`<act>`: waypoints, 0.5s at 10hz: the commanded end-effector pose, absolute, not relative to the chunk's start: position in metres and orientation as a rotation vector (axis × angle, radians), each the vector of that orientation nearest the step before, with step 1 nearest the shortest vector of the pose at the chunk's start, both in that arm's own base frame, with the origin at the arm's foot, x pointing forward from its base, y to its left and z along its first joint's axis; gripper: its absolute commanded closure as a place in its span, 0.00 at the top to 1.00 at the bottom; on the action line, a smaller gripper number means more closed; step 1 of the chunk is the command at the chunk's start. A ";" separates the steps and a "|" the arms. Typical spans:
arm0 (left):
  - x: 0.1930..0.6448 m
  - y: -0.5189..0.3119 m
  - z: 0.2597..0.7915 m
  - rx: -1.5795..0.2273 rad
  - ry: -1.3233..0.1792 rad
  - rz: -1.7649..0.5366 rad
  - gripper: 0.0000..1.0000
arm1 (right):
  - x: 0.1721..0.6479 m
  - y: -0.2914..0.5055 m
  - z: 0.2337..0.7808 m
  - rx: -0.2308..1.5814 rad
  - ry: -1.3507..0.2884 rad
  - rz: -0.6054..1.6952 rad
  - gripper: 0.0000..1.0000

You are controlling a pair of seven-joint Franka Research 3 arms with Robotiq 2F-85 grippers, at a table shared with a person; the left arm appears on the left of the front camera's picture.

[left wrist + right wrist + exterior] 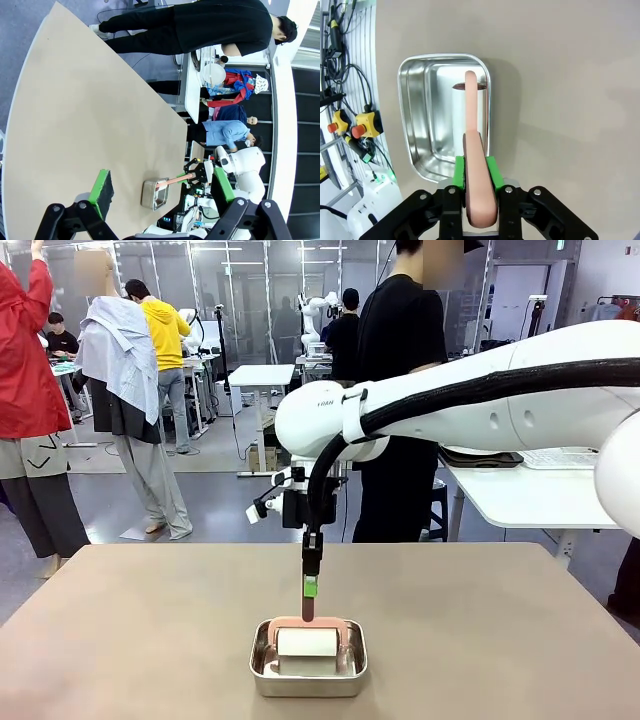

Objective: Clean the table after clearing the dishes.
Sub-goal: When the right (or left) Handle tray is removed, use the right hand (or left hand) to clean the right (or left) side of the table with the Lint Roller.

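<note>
Squarely at the near middle of the beige counter [150,620] sits a small steel pan [308,670]. In it rests a white roller [304,642], whose pink handle [308,610] stands up out of the pan. The right end effector [310,588], on an arm [480,405] reaching across from the right side, points straight down. Its green pads are pinched tight on the upper part of that handle (in the right wrist view the pink shaft runs from between the two pads down into the pan).

The left end effector [161,181] hangs high above the counter, its fingers [101,189] spread wide with nothing between them. From its wrist view the pan lies far below, with the right end effector on the handle beside it.

A person in black [400,390] stands at the far side of the counter, next to a white counter [520,495]. That one carries a dark tray [480,458], well apart from the pan. A round white thing [213,74] shows there too in the left wrist view (too small to say whether it is a plate).
</note>
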State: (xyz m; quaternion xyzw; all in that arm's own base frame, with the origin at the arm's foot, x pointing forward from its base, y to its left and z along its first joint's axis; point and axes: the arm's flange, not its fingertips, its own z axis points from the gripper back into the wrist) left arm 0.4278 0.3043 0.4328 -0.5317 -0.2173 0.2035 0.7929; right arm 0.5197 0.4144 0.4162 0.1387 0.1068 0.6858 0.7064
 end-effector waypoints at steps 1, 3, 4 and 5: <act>0.426 0.308 0.435 -1.147 -0.460 0.426 1.00 | 0.506 0.407 0.440 0.298 0.245 1.527 0.00; 0.426 0.308 0.435 -1.147 -0.460 0.426 1.00 | 0.502 0.396 0.464 0.285 0.203 1.464 0.05; 0.426 0.308 0.435 -1.147 -0.460 0.426 1.00 | 0.499 0.380 0.477 0.183 0.200 1.301 0.05; 0.426 0.308 0.435 -1.147 -0.460 0.426 1.00 | 0.488 0.353 0.494 0.195 0.140 1.145 0.05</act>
